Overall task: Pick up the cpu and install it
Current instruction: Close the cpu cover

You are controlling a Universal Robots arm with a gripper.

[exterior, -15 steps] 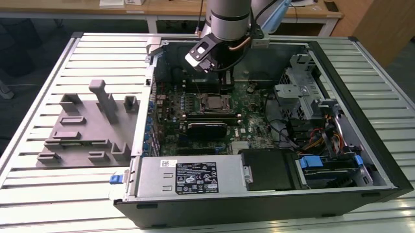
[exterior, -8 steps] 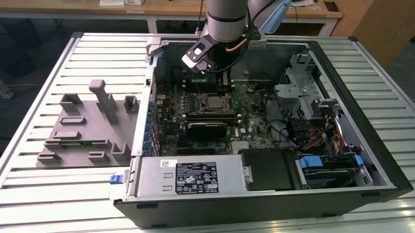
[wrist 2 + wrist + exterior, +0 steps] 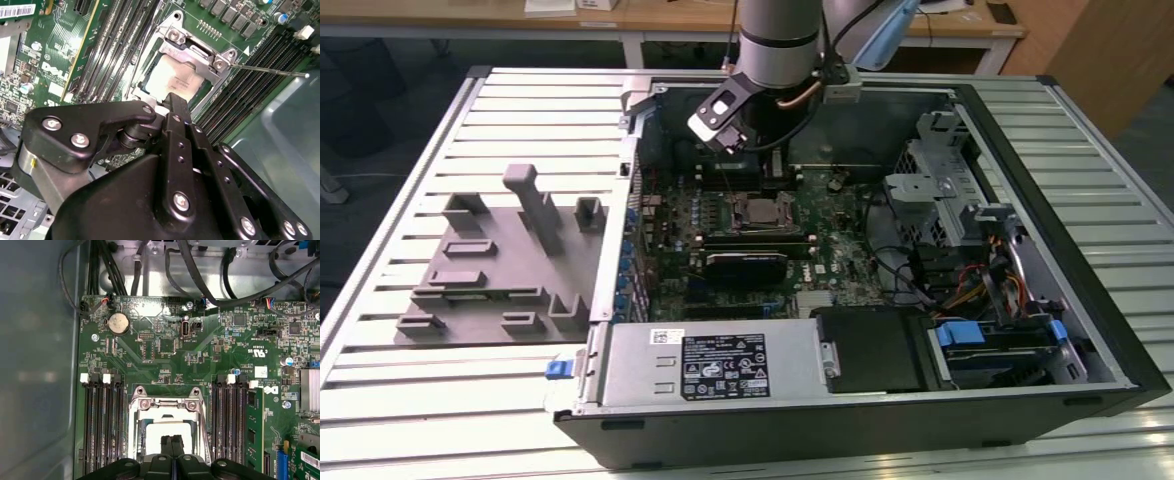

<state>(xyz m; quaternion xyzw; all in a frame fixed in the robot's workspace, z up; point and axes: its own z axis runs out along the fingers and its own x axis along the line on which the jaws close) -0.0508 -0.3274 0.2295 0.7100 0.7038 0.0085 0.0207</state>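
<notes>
Gripper (image 3: 744, 160): upper centre of the exterior view, above the motherboard (image 3: 834, 215); fingers pressed together.
Cpu (image 3: 758, 211): centre of the exterior view, lying inside the socket frame (image 3: 167, 404); in both wrist views (image 3: 172, 77) (image 3: 167, 432) just beyond the fingertips.
Contact: cannot tell.
Tray (image 3: 494, 270): exterior view's left, beside the case (image 3: 1067, 150).

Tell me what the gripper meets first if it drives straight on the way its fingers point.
Most likely the cpu lying in the socket frame: in the first wrist view the gripper points at its silvery top. The gap between them is hard to judge.
</notes>
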